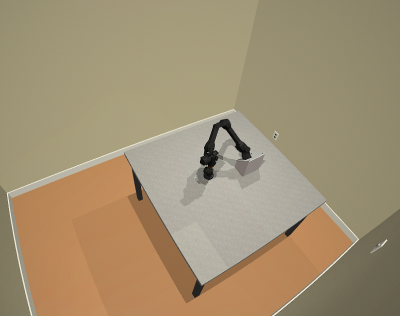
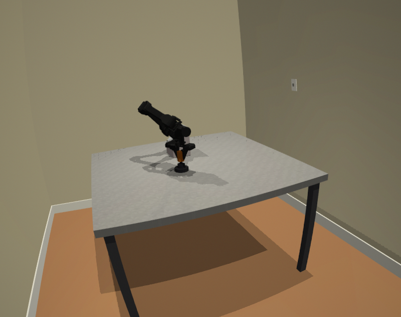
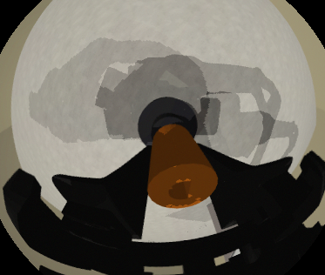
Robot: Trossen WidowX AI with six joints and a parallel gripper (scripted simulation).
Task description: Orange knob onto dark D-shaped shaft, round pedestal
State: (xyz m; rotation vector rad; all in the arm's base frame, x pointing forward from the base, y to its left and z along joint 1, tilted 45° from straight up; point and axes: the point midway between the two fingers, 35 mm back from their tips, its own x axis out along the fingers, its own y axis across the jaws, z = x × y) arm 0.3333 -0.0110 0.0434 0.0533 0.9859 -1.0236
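Note:
The orange knob [image 2: 180, 156] [image 3: 172, 158] is a tapered cylinder, held roughly upright between the fingers of my gripper [image 2: 180, 158] [image 3: 172, 148], which is shut on it. A hole shows in the knob's near end in the wrist view. The round black pedestal [image 1: 208, 176] [image 2: 181, 169] [image 3: 146, 124] stands on the table directly below the knob. In the exterior view the knob's lower end is just above the dark shaft [image 2: 181, 164], with the pedestal's base lower down. Whether knob and shaft touch, and the shaft's flat side, cannot be seen.
The grey table [image 1: 227, 217] [image 2: 143, 197] bears the pedestal and the arm. A pale angled panel [image 1: 251, 165] stands by the arm's base. The arm [image 1: 224, 124] [image 2: 160, 117] arches up from there to the pedestal. Its shadows fall around the pedestal.

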